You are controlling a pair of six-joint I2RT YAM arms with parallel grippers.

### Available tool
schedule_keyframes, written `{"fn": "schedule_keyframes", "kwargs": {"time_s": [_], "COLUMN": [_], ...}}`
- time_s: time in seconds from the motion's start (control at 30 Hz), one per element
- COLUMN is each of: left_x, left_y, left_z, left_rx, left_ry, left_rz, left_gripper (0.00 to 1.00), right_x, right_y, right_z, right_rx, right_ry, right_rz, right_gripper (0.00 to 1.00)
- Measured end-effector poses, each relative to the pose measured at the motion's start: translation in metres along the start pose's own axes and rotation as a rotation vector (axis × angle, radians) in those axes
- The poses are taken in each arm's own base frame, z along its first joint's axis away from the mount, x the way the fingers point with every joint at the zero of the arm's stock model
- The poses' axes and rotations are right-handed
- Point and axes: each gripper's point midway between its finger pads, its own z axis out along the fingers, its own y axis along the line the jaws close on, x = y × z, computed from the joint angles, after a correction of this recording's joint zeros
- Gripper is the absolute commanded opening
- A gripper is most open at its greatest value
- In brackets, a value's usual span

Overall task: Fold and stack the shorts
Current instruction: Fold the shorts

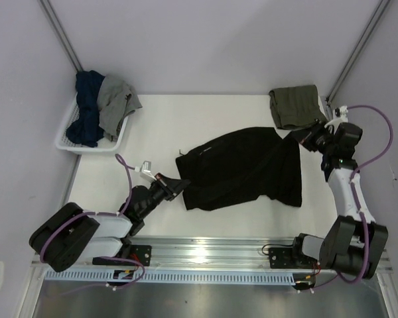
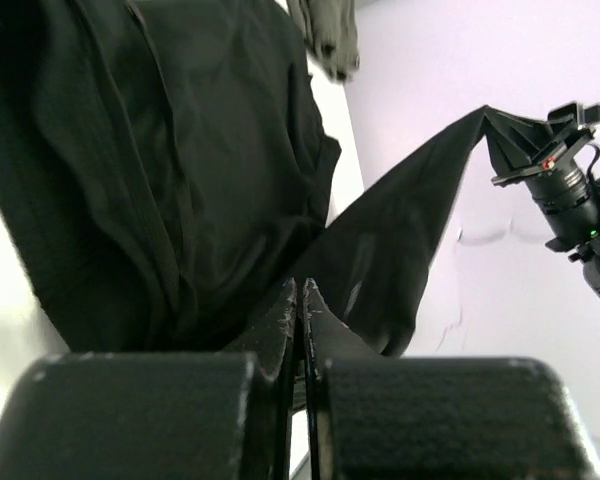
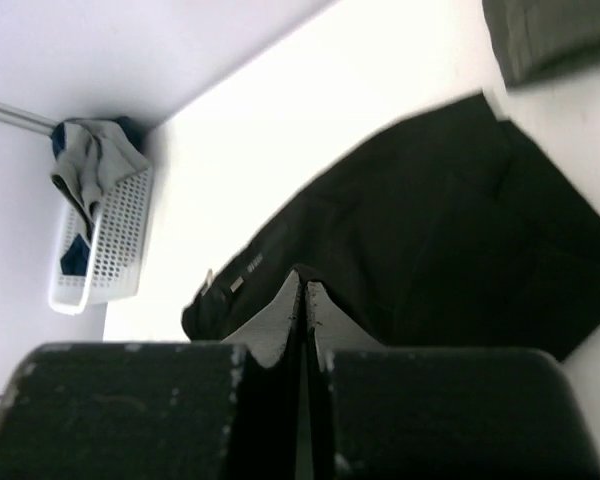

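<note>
Left gripper (image 1: 178,183) is shut above the near-left edge of the black shorts (image 1: 242,169). Its wrist view shows the jaws pressed together with dark cloth bunched beyond the tips, so I read it as empty, hovering over the cloth. Right gripper (image 1: 302,137) is clamped on the far-right corner. From the left wrist view that corner is lifted off the table (image 1: 159,126), with the cloth hanging in a taut sheet down from it.

Black shorts lie spread mid-table, slightly skewed and wrinkled in the middle. Olive shorts (image 1: 294,106) sit folded at the far-right corner of the table, just beyond the right gripper and apart from the black pair.

Handling, my read:
- Thin, light, fully limp. It sags wherever it's unsupported, so it won't hold a crease on its own.
- Looks a bit slick, and a shallow pinch could slip out under tension.
- Best holds are the edges and corners, at the waistband or leg hems where the cloth is doubled. Two opposite corners keep it flat for a fold.
- Nothing fragile, but the cloth is likely to drag and bunch against the table.

White basket (image 1: 79,150) is at the far left, well clear. It holds a dark blue garment (image 1: 86,112) and a grey garment (image 1: 116,103), with the grey one draped over the rim.
</note>
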Motion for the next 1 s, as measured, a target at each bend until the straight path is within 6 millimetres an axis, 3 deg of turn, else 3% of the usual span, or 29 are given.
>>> {"fn": "schedule_keyframes", "kwargs": {"time_s": [0.1,0.2,0.33,0.47,0.63,0.7,0.73,0.83,1.0], "left_x": [-0.014,-0.032,-0.056,-0.068,-0.073,-0.069,-0.066,-0.059,-0.056], "left_y": [0.001,0.000,-0.007,0.004,0.022,0.033,0.039,0.043,0.004], "left_z": [0.000,-0.004,-0.016,-0.026,-0.019,-0.014,-0.012,0.006,0.061], "left_rx": [-0.006,-0.018,-0.028,-0.111,-0.213,-0.255,-0.274,-0.312,-0.189], "left_ry": [-0.047,-0.103,-0.200,-0.258,-0.255,-0.227,-0.210,-0.122,0.032], "left_rz": [-0.023,-0.040,-0.041,-0.035,-0.024,-0.009,0.005,0.056,0.130], "left_gripper": [0.00,0.00,0.00,0.00,0.02,0.19,0.36,0.59,0.70], "right_x": [-0.028,-0.043,-0.050,-0.060,-0.064,-0.059,-0.056,-0.051,-0.050], "right_y": [0.006,0.006,0.004,0.016,0.024,0.019,0.016,0.010,0.009], "right_z": [0.019,0.038,0.065,0.095,0.128,0.136,0.138,0.142,0.142], "right_rx": [-0.032,-0.056,-0.075,-0.122,-0.174,-0.174,-0.171,-0.163,-0.168], "right_ry": [-0.020,-0.015,0.017,0.043,0.065,0.081,0.090,0.103,0.108], "right_rz": [-0.019,-0.024,-0.019,-0.036,-0.055,-0.045,-0.038,-0.028,-0.026], "right_gripper": [0.00,0.00,0.00,0.00,0.00,0.00,0.00,0.00,0.00]}}
